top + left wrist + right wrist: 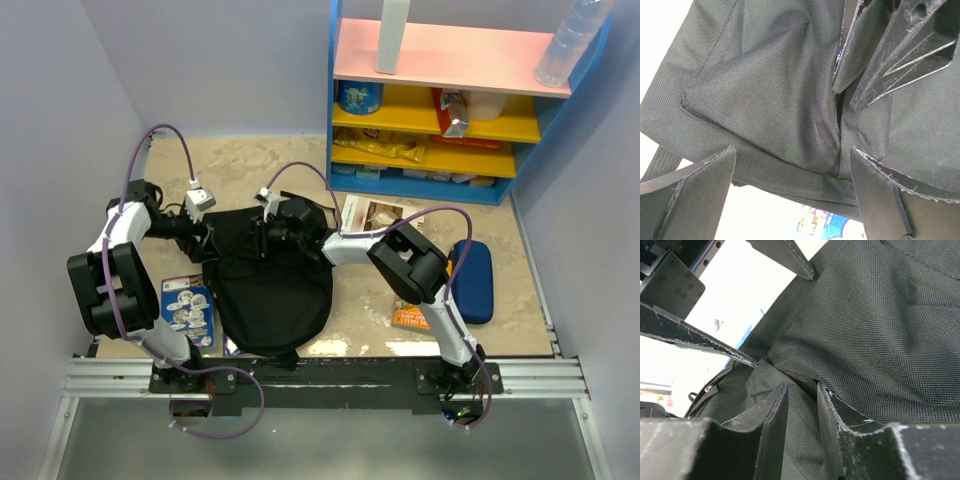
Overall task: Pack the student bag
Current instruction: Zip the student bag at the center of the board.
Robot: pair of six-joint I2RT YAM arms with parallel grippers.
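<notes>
Between the two grippers, we find the far end of the one student bag [275, 292]. It lies flat on the table [250, 160] and stretches from the fingertips back toward the arm bases.

The left gripper [207, 243] stands at the bag's far left corner with its jaws spread wide. In its wrist view both fingers [695, 192] frame a slack pocket of black weave.

The right gripper [260, 240] sits just to the right of it, over the top of the bag. Its two fingers [772, 427] stand close together, with a raised fold of the fabric running into the narrow gap. We cannot tell whether they press on that fold. The two grippers are near each other, and each wrist view shows the other's pair of fingers.

We count three printed items:
- One blue booklet [188, 310] lies to the near left of the left gripper, just beside the bag.
- One pale book [375, 215] lies to the right of the right gripper, past its wrist.
- One orange book [410, 318] lies nearer the right arm's base.

One dark-blue pencil case [472, 280] lies furthest to the right of the right gripper. One coloured shelf unit [460, 60] stands beyond the right gripper, on its right, with one clear bottle [572, 40] on top.
</notes>
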